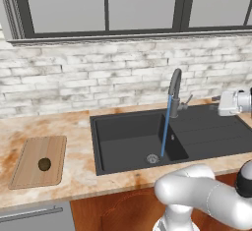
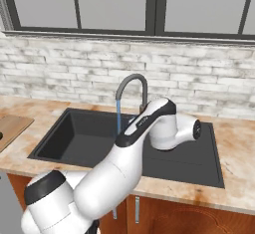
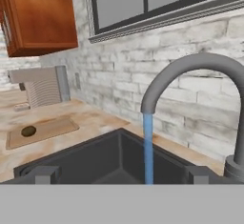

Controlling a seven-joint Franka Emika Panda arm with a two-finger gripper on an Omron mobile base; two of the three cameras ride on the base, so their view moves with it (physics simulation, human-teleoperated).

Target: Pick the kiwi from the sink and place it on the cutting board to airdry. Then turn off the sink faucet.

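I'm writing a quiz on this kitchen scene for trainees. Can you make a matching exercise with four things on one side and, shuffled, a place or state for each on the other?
Things:
1. kiwi
2. sink faucet
3. cutting board
4. gripper

Places or states:
A. open, close to the faucet spout
B. running a thin blue stream into the sink
C. lying on the cutting board
D. flat on the counter, left of the sink

Pairs: 1-C, 2-B, 3-D, 4-A

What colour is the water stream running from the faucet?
Bright blue water stream, clearest in the left base view.
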